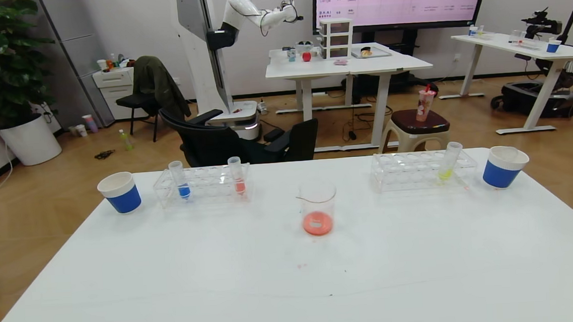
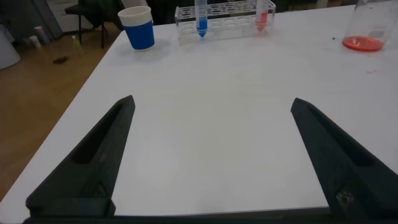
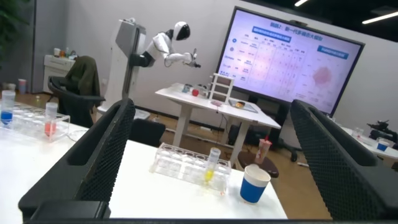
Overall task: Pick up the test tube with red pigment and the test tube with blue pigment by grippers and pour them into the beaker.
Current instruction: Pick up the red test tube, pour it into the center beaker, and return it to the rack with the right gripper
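While hanging low over the white table (image 1: 224, 274), wide open and holding nothing: the left gripper (image 2: 212, 102). Same for the right gripper (image 3: 211, 104), held up higher, fingers far apart, nothing between them. Neither one in the head view. On the far left part of the table, a clear rack (image 1: 208, 185) with two tubes standing up in it. At its left end, the test tube with blue pigment (image 1: 180, 180). Near its right end, the test tube with red pigment (image 1: 237, 176), more orange-red to look at. In the middle of the table, nearer than the racks, the beaker (image 1: 318, 209), upright, with a little orange-red liquid at the bottom. On the far right, a second rack (image 1: 416, 170) with a tilted yellow-green tube (image 1: 448, 163). Just beside each rack's outer end, a blue-banded paper cup (image 1: 120, 192) (image 1: 503, 166).
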{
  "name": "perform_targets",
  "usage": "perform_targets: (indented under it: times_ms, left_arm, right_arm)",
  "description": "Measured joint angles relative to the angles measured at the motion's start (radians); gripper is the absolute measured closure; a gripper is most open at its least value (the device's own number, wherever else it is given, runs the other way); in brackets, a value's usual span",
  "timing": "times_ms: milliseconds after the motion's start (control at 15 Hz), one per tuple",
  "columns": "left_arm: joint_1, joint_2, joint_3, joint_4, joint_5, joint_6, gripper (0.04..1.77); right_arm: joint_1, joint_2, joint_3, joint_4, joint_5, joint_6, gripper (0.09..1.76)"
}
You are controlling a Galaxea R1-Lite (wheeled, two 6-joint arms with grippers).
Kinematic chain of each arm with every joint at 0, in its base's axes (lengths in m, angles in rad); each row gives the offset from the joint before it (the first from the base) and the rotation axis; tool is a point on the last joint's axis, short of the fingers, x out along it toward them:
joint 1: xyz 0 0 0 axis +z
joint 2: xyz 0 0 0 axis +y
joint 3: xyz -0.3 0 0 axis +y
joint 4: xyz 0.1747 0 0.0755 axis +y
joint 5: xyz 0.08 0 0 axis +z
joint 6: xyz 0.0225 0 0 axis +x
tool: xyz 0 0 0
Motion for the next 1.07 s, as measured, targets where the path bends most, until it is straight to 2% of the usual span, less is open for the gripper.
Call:
perform_targets:
  times_ms: [200, 400, 467, 600, 667, 1067]
  left_arm:
    - [0.000, 0.000, 0.000, 0.000, 0.000, 0.000, 0.06]
    - [0.000, 0.000, 0.000, 0.000, 0.000, 0.000, 0.06]
    - [0.000, 0.000, 0.000, 0.000, 0.000, 0.000, 0.06]
    - [0.000, 0.000, 0.000, 0.000, 0.000, 0.000, 0.06]
    - [0.000, 0.000, 0.000, 0.000, 0.000, 0.000, 0.06]
    - [0.000, 0.000, 0.000, 0.000, 0.000, 0.000, 0.06]
  right_arm:
    - [0.010, -0.124, 0.090, 0.137, -0.047, -0.009, 0.11]
    - [0.012, -0.172, 0.233, 0.169, -0.143, -0.013, 0.11]
    - [0.012, -0.178, 0.265, 0.218, -0.165, -0.013, 0.11]
    - [0.013, -0.184, 0.290, 0.347, -0.161, 0.005, 0.11]
    - [0.013, -0.185, 0.293, 0.365, -0.158, 0.020, 0.11]
    - [0.013, -0.186, 0.298, 0.373, -0.166, 0.067, 0.11]
